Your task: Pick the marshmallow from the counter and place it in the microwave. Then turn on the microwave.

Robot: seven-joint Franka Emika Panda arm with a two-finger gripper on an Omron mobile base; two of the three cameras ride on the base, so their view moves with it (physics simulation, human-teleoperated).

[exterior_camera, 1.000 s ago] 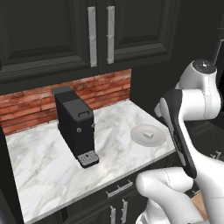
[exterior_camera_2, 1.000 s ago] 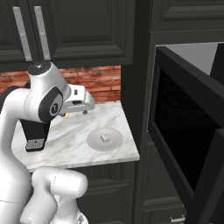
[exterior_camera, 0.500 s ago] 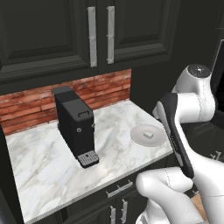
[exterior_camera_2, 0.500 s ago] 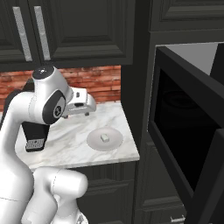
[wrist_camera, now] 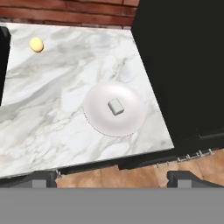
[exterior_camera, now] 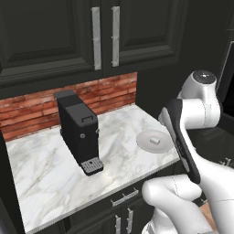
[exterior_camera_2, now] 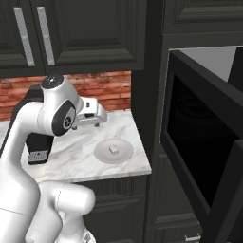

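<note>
The marshmallow (wrist_camera: 116, 106) is a tiny whitish-grey cube lying in the middle of a round grey plate (wrist_camera: 131, 120) on the white marble counter (wrist_camera: 52, 109), near its right front corner. The base views show the same marshmallow (exterior_camera: 155, 141) (exterior_camera_2: 114, 150). My gripper (wrist_camera: 116, 178) is open and empty, its two dark fingertips (wrist_camera: 43, 178) standing wide apart. It hangs above the counter, up and back-left of the plate (exterior_camera_2: 124, 154), and my gripper (exterior_camera_2: 90, 122) touches nothing. To the right the microwave (exterior_camera_2: 204, 137) stands with its door (exterior_camera_2: 228, 199) swung open.
A black coffee machine (exterior_camera: 80, 132) stands on the left half of the counter (exterior_camera: 45, 169). A small yellow ball (wrist_camera: 36, 44) lies near the brick backsplash (exterior_camera: 27, 114). Dark upper cabinets (exterior_camera: 105, 36) hang overhead, and a tall dark cabinet panel (exterior_camera_2: 144, 85) separates counter and microwave.
The hand has dropped a little and edged toward the plate. The plate, marshmallow and microwave door have not moved.
</note>
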